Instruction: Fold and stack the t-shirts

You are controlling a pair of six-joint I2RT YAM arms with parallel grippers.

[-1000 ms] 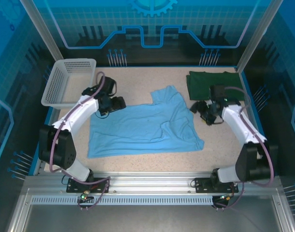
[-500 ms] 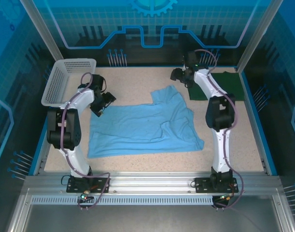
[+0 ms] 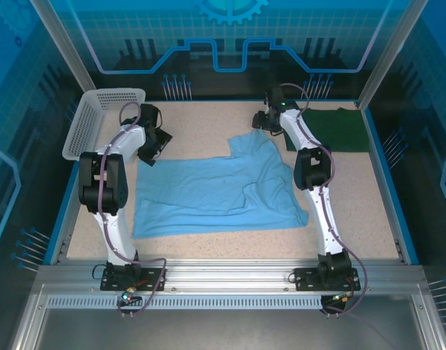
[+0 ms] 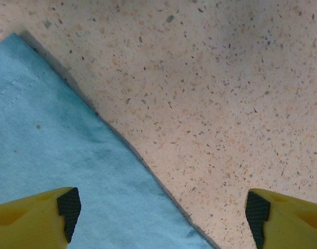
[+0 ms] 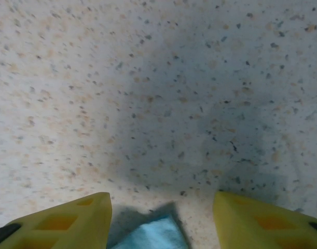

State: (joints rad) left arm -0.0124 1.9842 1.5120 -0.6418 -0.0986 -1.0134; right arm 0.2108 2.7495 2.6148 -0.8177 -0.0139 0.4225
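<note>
The light blue t-shirt (image 3: 223,191) lies spread flat mid-table. The dark green t-shirt (image 3: 332,129) lies folded at the back right. My left gripper (image 3: 148,152) hovers at the blue shirt's back left corner. In the left wrist view it (image 4: 161,218) is open, and the blue cloth's edge (image 4: 96,171) runs diagonally between the fingers. My right gripper (image 3: 261,125) is at the blue shirt's rear tip. In the right wrist view it (image 5: 161,223) is closing, with a small blue corner (image 5: 153,234) lying between its yellow fingers (image 5: 70,220).
A white mesh basket (image 3: 98,120) stands at the back left, just beyond the left arm. Blue walls enclose the speckled tabletop (image 3: 201,120), and a metal rail (image 3: 223,273) runs along the near edge.
The right arm has swung from beside the green shirt to the blue shirt's rear tip. The left gripper has shifted back and left to the shirt's corner.
</note>
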